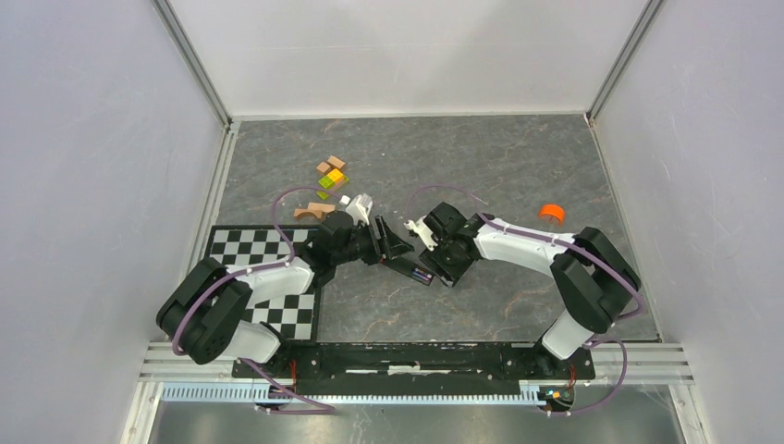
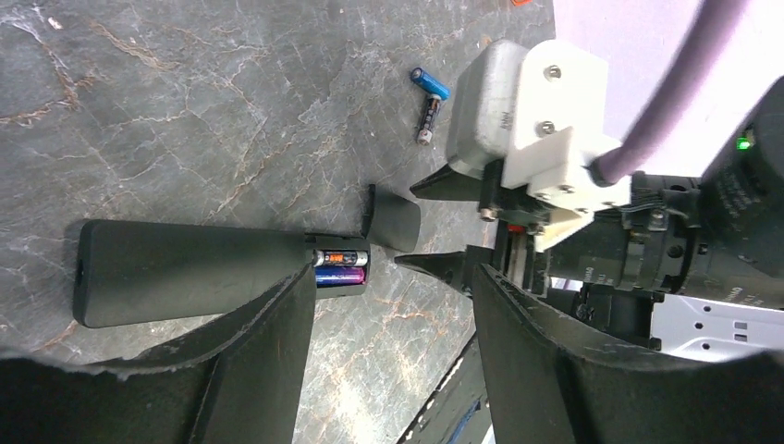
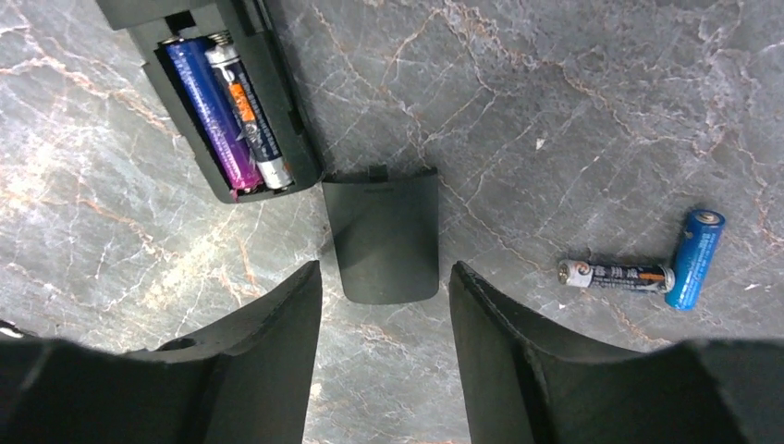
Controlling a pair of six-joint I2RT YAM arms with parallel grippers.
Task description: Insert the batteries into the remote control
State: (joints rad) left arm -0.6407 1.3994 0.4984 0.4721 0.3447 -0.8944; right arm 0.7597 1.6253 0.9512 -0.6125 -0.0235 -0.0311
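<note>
Your remote control [image 2: 185, 268] is the long black bar lying flat on the counter [image 3: 555, 111], back side up, with its battery bay uncovered at one end. Two batteries already sit side by side in that bay: a blue-to-purple battery [image 3: 214, 120] and a dark battery with an orange band [image 3: 245, 111]. The black bay cover [image 3: 384, 236] lies loose on the counter just off the open end. Your right tool [image 3: 385, 268] is spread open, one finger on each side of the cover; you cannot tell whether either finger touches it. Your left tool [image 2: 393, 277] is also spread wide with nothing in its grip, both fingertips well above the counter. Off to the side, a bright blue spare battery [image 3: 695, 257] and a dark spare battery [image 3: 615, 275] lie on the counter, meeting at one end. Farther out you have an orange cap [image 1: 552, 212], some coloured blocks [image 1: 331, 176] and a checkered mat [image 1: 250, 245].
</note>
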